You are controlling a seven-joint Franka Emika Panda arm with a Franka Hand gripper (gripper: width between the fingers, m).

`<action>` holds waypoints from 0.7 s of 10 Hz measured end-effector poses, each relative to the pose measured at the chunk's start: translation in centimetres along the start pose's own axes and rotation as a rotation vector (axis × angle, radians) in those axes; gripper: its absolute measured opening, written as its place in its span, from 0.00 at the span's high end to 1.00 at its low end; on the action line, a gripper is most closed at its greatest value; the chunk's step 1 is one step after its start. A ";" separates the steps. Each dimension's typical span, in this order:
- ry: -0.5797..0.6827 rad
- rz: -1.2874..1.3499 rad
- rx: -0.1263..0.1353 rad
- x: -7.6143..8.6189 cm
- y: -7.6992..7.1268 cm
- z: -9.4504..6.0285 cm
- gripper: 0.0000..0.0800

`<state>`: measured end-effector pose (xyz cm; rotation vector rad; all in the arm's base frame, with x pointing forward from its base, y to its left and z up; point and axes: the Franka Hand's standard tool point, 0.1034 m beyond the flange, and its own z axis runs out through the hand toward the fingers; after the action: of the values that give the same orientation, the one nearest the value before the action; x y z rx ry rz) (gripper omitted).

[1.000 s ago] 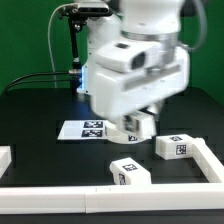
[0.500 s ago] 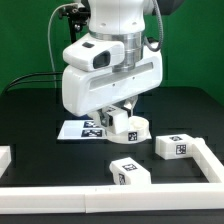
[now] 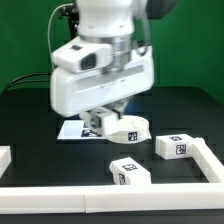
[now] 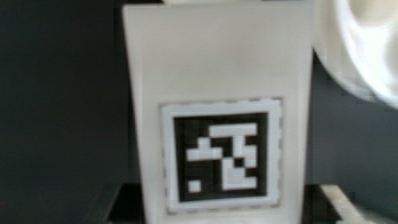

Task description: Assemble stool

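Swung toward the exterior view's left since a second ago: the arm's bulky white wrist housing, and the gripper under it.

Exterior view:
- Arm [image 3: 100, 75] stands over mid-table, housing tilted, gripper [image 3: 100, 122] pointing down close to the surface.
- Fingers mostly hidden under the housing. A tagged leg [image 3: 96, 126] shows between them, low over the edge of the marker board [image 3: 70, 130].
- Seat disc [image 3: 130, 128] lies on the black table [image 3: 40, 120], just beside the held leg on the exterior view's right. Whether the two touch cannot be told.
- Second leg [image 3: 130, 171] lies flat near the front border rail [image 3: 60, 198]. Third leg [image 3: 172, 147] lies on the exterior view's right, well apart from the gripper.

Wrist view:
- Leg [image 4: 214, 100] fills the middle, its long white face and black-and-white tag toward the camera.
- Dark finger pads [image 4: 121, 206] flank the leg's near end on both sides, clamped against it.
- Curved white rim of the seat disc [image 4: 365, 50] shows close alongside the leg's far end.
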<state>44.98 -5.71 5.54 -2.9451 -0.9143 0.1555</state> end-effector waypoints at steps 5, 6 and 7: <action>0.012 -0.047 0.009 -1.2 2.3 -0.2 0.58; 0.039 -0.014 -0.008 -1.4 2.8 0.0 0.58; 0.085 0.118 -0.017 -3.5 3.9 1.3 0.58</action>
<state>44.14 -10.91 4.25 -2.9960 -0.7346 0.0278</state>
